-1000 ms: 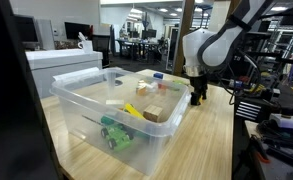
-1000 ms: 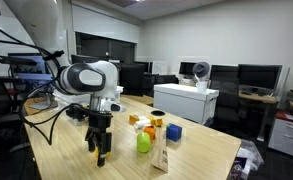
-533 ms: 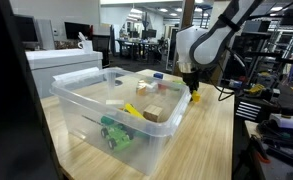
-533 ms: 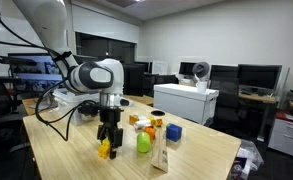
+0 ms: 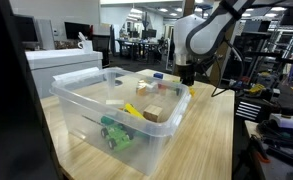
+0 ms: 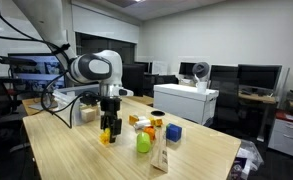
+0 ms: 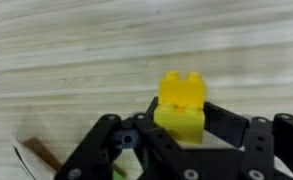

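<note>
The yellow block [image 7: 182, 103] sat between the 2 black fingers [image 7: 229, 122] of the gripper [image 7: 184, 120], and in the wrist view we saw the jaws closed on its lower half, 1 finger pressed against each side, with the 2 studs on its top standing clear above them. Behind it ran the pale wooden table [image 7: 66, 40], blurred in that view. In an exterior view the gripper [image 6: 108, 128] pointed straight down from the white wrist and the yellow block [image 6: 106, 138] showed at its tip, low over the table [image 6: 56, 155]; we could not tell whether its underside touched the wood. To the right of it in that view, near but apart, stood a green piece [image 6: 143, 142], and farther right a blue cube [image 6: 173, 132]. In an exterior view the gripper [image 5: 187, 80] hung by the far right corner of a clear plastic bin [image 5: 81, 100], and there the block itself was too small for us to make out. Inside the bin lay a green toy [image 5: 114, 135] near the front wall and some wooden blocks [image 5: 154, 113] nearer the middle.
</note>
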You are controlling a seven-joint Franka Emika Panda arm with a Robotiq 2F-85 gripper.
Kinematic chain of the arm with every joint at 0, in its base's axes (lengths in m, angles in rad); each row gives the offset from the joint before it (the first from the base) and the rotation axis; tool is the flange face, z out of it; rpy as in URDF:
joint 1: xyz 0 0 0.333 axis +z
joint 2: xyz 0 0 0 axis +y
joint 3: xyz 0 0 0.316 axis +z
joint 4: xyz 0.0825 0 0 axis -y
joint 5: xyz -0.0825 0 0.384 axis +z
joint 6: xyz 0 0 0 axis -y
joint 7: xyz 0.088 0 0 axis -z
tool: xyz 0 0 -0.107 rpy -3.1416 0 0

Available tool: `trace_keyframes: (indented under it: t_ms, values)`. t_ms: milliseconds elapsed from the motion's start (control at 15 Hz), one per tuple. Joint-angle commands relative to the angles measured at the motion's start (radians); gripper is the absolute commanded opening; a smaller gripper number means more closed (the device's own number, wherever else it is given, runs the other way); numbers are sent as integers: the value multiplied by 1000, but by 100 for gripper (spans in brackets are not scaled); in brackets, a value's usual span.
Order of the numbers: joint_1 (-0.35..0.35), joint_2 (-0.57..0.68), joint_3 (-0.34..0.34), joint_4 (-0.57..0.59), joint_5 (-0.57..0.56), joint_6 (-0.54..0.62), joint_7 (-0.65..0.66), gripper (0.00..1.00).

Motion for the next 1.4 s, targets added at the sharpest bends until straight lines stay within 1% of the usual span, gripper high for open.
trace_keyframes:
  t_ms: [0, 133, 267, 533, 667, 733, 800, 933, 1067, 1133, 1200, 1333]
  values:
    - [22, -166, 68, 0, 145, -14, -18, 16]
    - [47, -241, 106, 33, 202, 0, -8, 16]
    - [87, -340, 158, 68, 267, 4, -35, 16]
    - [199, -478, 235, 79, 423, -153, -154, 16]
    - [246, -513, 256, 74, 466, -232, -203, 16]
    - [262, -518, 264, 82, 471, -271, -219, 66]
    - [267, -517, 268, 91, 462, -287, -229, 67]
    - [262, -508, 265, 97, 431, -291, -253, 81]
    - [219, -484, 238, 104, 377, -265, -273, 96]
    - [191, -472, 220, 106, 342, -254, -282, 99]
    - [146, -447, 193, 109, 282, -247, -274, 100]
    - [81, -410, 155, 110, 187, -230, -254, 100]
